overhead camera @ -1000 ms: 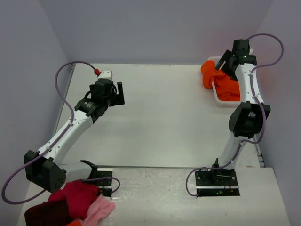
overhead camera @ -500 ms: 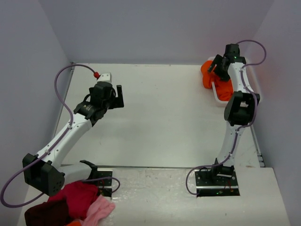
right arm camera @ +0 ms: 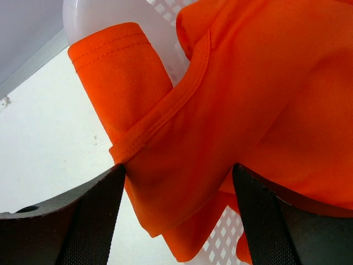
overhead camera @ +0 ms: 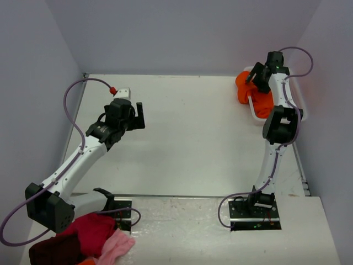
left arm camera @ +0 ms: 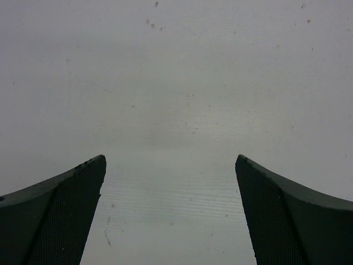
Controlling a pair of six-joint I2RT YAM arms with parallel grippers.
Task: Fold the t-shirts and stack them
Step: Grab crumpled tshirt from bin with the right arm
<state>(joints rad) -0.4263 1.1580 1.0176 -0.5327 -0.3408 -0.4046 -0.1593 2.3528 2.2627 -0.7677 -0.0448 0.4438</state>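
My right arm has lowered and reached out over the white basket at the bench's far-right corner. My right tool, spread wide, straddles the orange t-shirt spilling out; my left tool hangs parted.

No writing, brand, number or sign is legible anywhere; the orange t-shirt just ahead of the right gripper shows only plain cloth and stitching.
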